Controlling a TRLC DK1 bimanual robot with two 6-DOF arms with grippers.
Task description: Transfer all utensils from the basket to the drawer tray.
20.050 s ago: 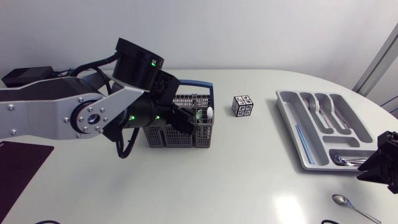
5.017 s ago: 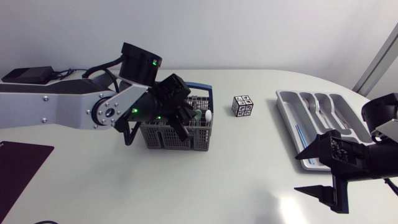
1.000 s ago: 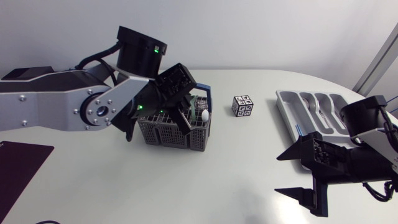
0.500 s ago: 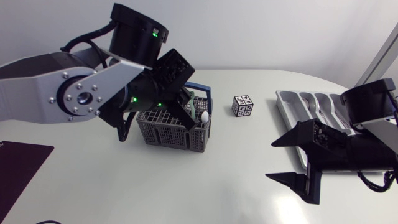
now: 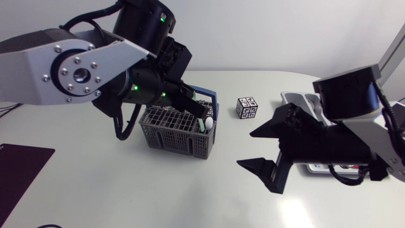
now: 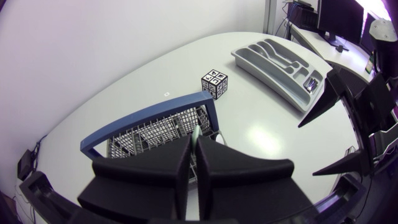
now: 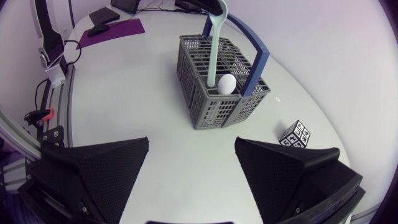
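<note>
A pale green utensil [image 7: 214, 50] in the basket [image 5: 171, 133] is pinched by the left gripper [image 6: 193, 144]. The right gripper [image 7: 192, 142] is held wide open.

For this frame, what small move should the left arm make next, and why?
Probably raise the left gripper straight up: its fingers are shut on the pale green utensil, whose lower end is still inside the basket. The open right gripper faces the basket from a distance, perhaps for a handover once the utensil clears.
</note>
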